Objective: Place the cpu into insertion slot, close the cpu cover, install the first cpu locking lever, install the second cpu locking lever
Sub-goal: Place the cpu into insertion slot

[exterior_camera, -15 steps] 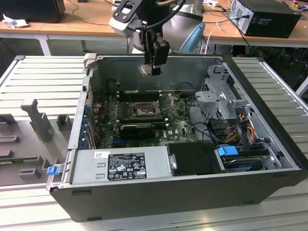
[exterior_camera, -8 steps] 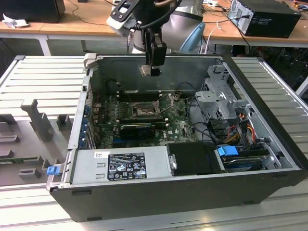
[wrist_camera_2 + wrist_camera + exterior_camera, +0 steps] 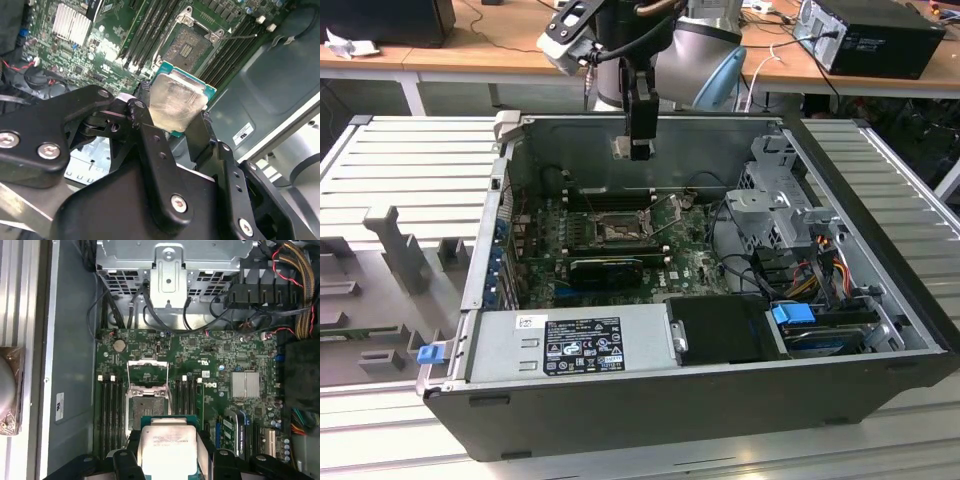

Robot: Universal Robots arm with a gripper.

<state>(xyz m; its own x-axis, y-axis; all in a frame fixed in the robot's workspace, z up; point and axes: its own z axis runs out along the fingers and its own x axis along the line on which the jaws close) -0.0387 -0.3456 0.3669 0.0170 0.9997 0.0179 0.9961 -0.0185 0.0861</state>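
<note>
Risk: black pincer (image 3: 172, 117) pinching small square silver-topped cpu (image 3: 177, 102), silver-rimmed square insertion slot (image 3: 187, 47) below and apart from it; we judge tilt or offset could seat the cpu askew.

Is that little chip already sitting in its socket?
No, the gripper holds the cpu away from the open, empty insertion slot.

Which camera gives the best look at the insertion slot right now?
The second wrist view: the insertion slot shows whole, dark centre and silver rim. The first wrist view sees it straight on, but the cpu hides one edge. In the exterior view it looks small.
</note>
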